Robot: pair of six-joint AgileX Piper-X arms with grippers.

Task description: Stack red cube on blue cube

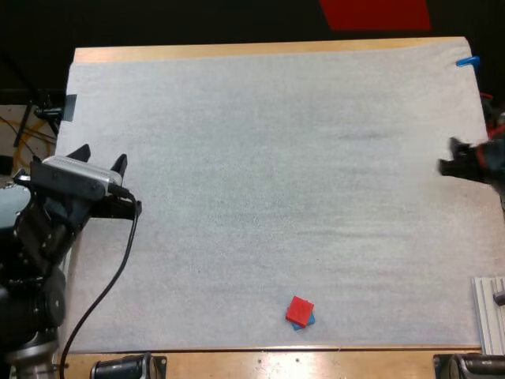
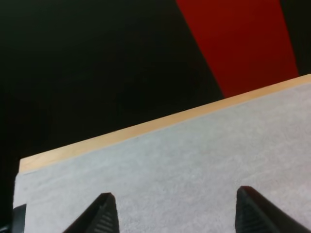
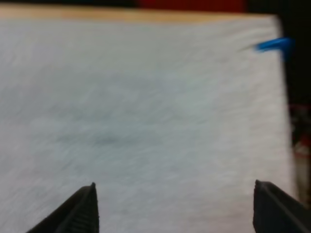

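The red cube [image 1: 300, 310] sits on top of the blue cube [image 1: 309, 321] near the mat's front edge, a little right of centre; only a sliver of blue shows under it. My left gripper [image 1: 99, 158] hovers at the mat's left edge, far from the cubes, open with nothing between its fingers [image 2: 103, 213]. My right gripper [image 1: 451, 156] is at the right edge of the table, also far from the stack, its fingers [image 3: 80, 213] spread wide over bare mat.
The white mat [image 1: 268, 174] covers most of the wooden table [image 1: 237, 51]. A ribbed metal piece [image 1: 489, 312] lies at the front right corner.
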